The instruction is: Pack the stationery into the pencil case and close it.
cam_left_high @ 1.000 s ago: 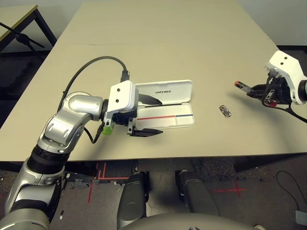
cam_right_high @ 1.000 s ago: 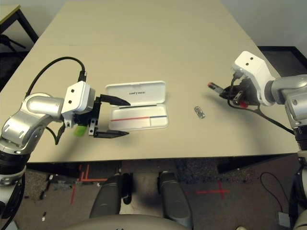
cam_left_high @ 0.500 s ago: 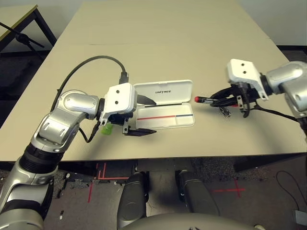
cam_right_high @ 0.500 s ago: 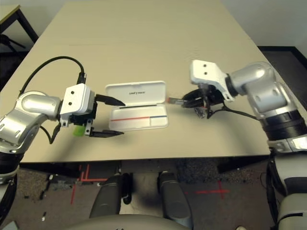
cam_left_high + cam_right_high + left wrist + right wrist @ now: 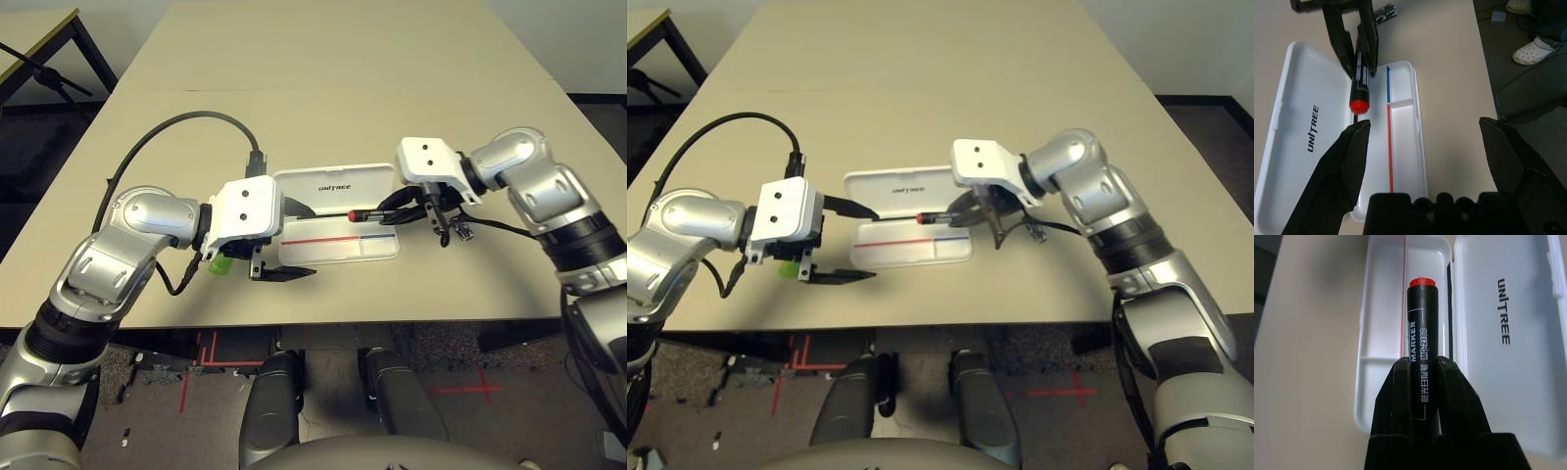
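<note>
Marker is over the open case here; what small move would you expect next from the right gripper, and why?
Probably lower it and open. The right gripper is shut on the red-and-black marker, held lengthwise above the open white plastic pencil case, near its hinge, not yet in the tray.

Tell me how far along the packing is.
Done: case lies open, nothing in its tray. In hand: right hand holds the marker over the case. Left: green stick by the open left hand, clip on the table, then closing.
</note>
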Controlling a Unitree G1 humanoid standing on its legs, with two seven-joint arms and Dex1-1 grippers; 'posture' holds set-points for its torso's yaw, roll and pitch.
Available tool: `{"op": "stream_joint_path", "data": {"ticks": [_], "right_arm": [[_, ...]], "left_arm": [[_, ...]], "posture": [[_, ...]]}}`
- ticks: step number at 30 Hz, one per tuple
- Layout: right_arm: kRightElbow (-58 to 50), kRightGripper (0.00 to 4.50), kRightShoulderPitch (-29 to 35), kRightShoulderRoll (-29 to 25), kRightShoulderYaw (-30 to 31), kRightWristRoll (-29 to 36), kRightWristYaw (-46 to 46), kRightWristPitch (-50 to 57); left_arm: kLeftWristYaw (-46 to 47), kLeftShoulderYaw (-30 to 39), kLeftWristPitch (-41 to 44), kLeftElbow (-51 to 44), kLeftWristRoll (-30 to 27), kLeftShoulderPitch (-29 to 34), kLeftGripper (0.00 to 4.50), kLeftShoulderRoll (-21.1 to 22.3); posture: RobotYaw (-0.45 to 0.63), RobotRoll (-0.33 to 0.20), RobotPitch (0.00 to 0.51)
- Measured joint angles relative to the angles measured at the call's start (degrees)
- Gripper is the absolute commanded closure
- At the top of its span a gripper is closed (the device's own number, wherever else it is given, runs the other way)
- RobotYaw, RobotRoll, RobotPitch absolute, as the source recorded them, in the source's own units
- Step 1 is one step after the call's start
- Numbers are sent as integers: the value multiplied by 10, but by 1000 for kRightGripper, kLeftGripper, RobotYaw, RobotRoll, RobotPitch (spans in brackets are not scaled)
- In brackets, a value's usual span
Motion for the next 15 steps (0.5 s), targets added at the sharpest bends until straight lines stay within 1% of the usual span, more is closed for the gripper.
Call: {"op": "stream_joint_path", "data": {"ticks": [6,12,14,15], "right_arm": [[25,3979,1,43,1,-13,-38,-30],[30,3979,12,68,18,-24,-52,-65],[34,3230,23,71,18,-25,-58,-76],[35,2972,25,71,18,-25,-60,-80]], "left_arm": [[7,0,10,-2,-1,6,0,0],[17,7,47,-53,-23,9,0,15],[23,11,56,-67,-32,13,0,20],[25,12,57,-69,-33,15,0,21]], "posture": [[91,0,140],[92,0,139],[93,0,139],[93,0,139]]}}
